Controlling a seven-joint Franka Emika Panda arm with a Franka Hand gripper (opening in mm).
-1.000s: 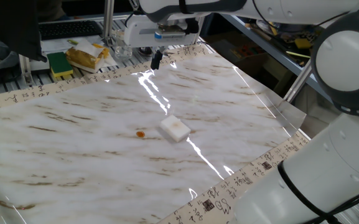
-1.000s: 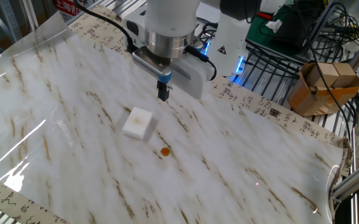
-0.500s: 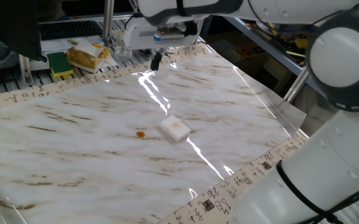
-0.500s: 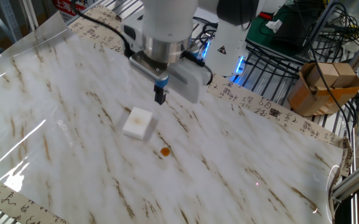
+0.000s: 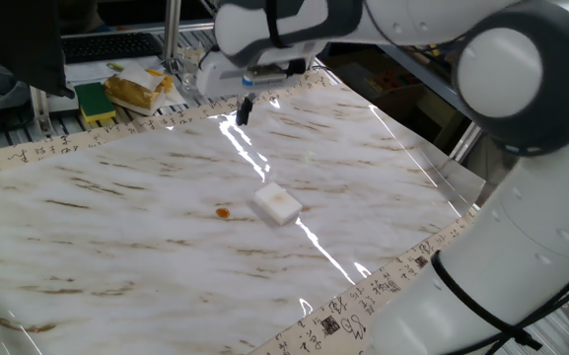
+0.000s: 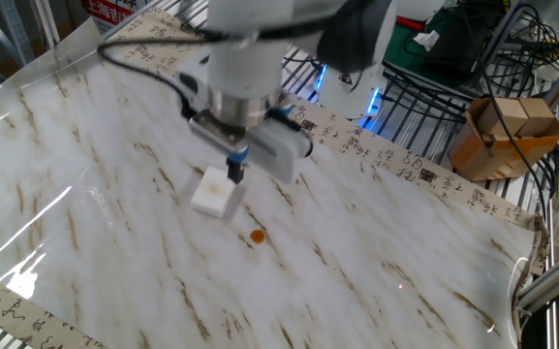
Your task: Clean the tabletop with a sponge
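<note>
The tabletop (image 5: pixel 146 237) is a glossy white marble-look sheet with brown streaks and a beige printed band; it also shows in the other fixed view (image 6: pixel 376 262). The small white sponge (image 5: pixel 277 205) lies on it near the middle, free of the gripper, and shows in the other fixed view (image 6: pixel 215 192). A small orange spot (image 5: pixel 223 212) sits beside the sponge (image 6: pixel 257 236). My gripper (image 5: pixel 245 110) hangs above the table's far part, its dark fingers together and empty. In the other fixed view the gripper (image 6: pixel 235 173) lines up with the sponge's far edge.
A green-and-yellow sponge (image 5: pixel 94 101) and a wrapped food packet (image 5: pixel 138 89) lie off the sheet at the back left. A metal post (image 5: pixel 171 39) stands there. A cardboard box (image 6: pixel 502 136) and cables sit beyond the far side.
My gripper has moved down and sideways, closer to the sponge. The arm's wrist has swung with it. The sponge and the orange spot have not moved.
</note>
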